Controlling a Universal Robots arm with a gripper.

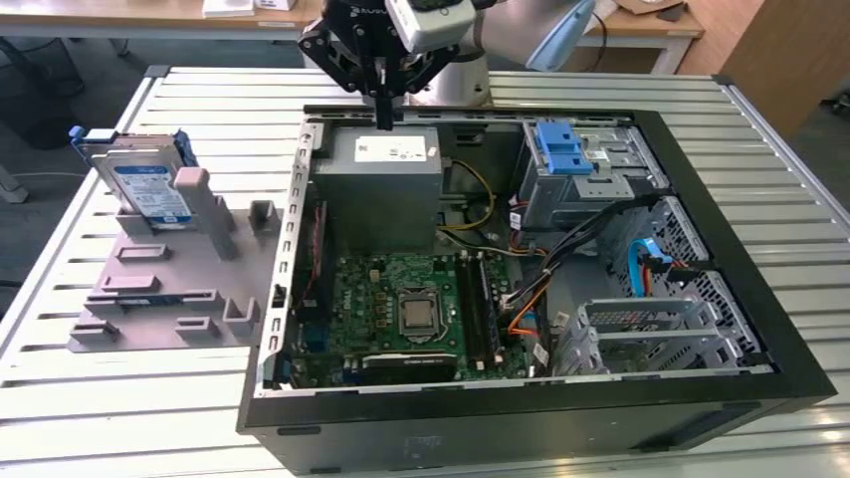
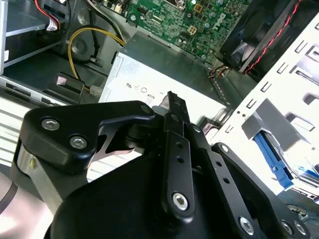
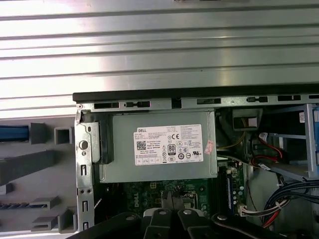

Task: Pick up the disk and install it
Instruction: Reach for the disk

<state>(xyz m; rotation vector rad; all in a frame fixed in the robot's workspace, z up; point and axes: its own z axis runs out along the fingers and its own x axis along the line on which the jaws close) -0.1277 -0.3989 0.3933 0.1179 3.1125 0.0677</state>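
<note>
The disk, silver with a white-and-blue label and a blue frame, stands upright in a grey holder on the table, at the exterior view's left of the open computer case. My gripper hangs over the far edge of the case, just above the grey power-supply box, well apart from the disk. Its fingers are shut with nothing between them. In both wrist views the shut fingers point toward the power supply. A blue edge shows in the holder in the first wrist view.
Inside the case lie a green motherboard, bundled cables and a metal drive cage with a bright blue latch at the far right. The slatted white table surrounds the case. The robot's base stands behind it.
</note>
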